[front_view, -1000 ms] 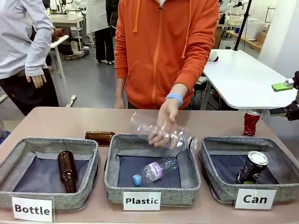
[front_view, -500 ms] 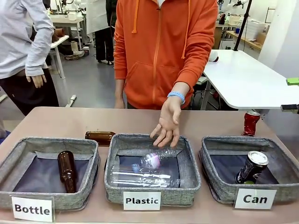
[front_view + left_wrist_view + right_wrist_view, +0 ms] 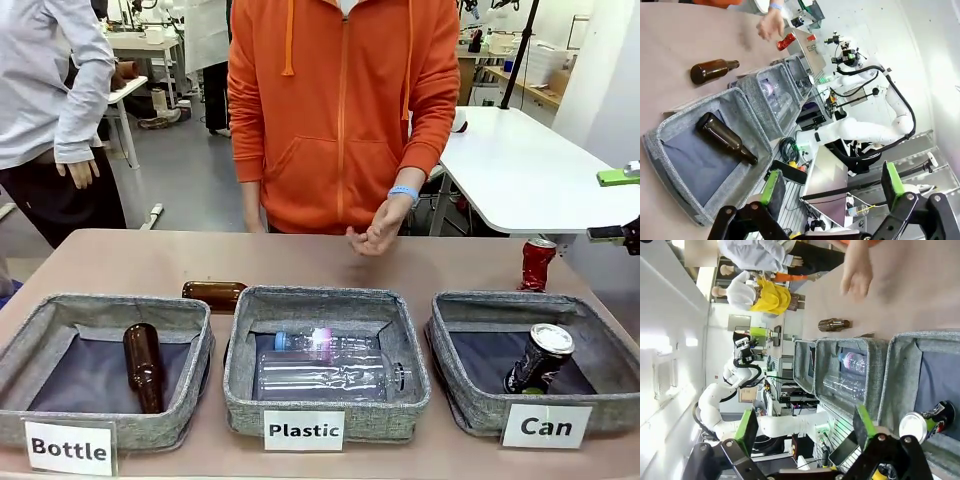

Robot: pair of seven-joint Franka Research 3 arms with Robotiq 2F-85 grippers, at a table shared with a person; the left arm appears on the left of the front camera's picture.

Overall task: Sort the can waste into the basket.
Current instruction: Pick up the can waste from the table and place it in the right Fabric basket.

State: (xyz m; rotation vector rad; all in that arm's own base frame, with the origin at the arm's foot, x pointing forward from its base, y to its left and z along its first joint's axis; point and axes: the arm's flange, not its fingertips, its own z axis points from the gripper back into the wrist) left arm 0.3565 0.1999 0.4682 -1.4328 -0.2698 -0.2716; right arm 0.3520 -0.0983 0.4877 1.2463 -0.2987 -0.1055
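Note:
The dark can [image 3: 538, 358] with a silver top leans inside the grey basket [image 3: 468, 408] labelled "Can", at the right. Behind that basket a red dented can [image 3: 537, 263] stands on the table. At the right edge of the front view my right gripper [image 3: 618, 206] hovers open above the table, beside the red can and apart from it. Its wrist view has the open gripper [image 3: 805, 425] empty, with the dark can [image 3: 922, 422] in the basket [image 3: 900, 370] beyond. My left gripper [image 3: 832, 185] is open and empty, high over the left end; the red can [image 3: 785, 42] is far off.
The "Plastic" basket [image 3: 240, 370] in the middle holds two clear bottles [image 3: 325, 375]. The "Bottle" basket [image 3: 190, 390] holds a brown bottle [image 3: 143, 366]; another brown bottle [image 3: 213, 293] lies behind it. The person's hand [image 3: 378, 232] hangs over the far table edge.
The person let a clear bottle drop into the Plastic basket and drew the hand back to the far edge. My right gripper shifted slightly at the right edge.

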